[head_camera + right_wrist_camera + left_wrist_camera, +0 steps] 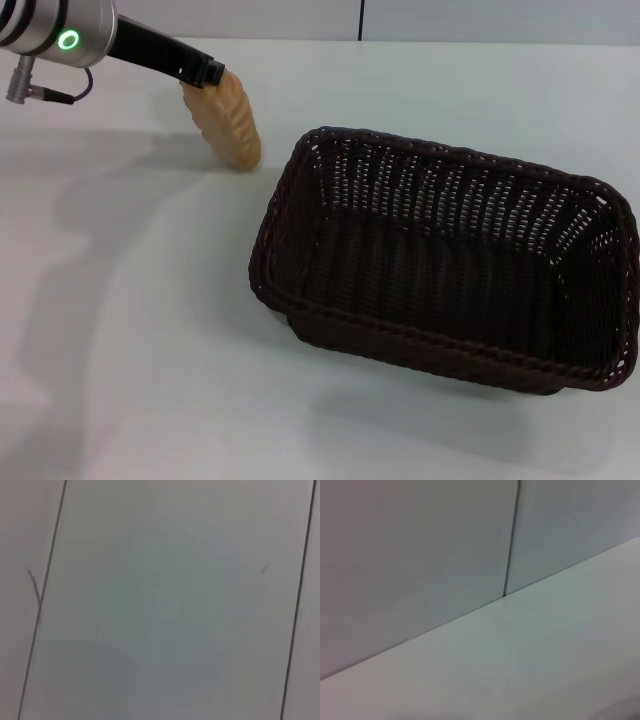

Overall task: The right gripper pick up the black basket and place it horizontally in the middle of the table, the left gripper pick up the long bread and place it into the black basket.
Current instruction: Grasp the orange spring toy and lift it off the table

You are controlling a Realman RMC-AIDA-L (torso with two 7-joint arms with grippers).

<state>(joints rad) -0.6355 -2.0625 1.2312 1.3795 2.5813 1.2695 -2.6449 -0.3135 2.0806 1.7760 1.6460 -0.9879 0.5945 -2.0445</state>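
Note:
The black basket [450,260] lies lengthwise across the middle and right of the white table [130,330], open side up and empty. My left gripper [205,78] reaches in from the top left and is shut on the upper end of the long bread [228,122]. The bread hangs tilted, lifted above the table, to the left of the basket's far left corner. Its shadow falls on the table beneath. My right gripper is out of the head view, and the right wrist view shows only plain grey panels.
A grey wall with a vertical seam [511,537] runs behind the table's far edge [470,612]. Bare tabletop lies left of and in front of the basket.

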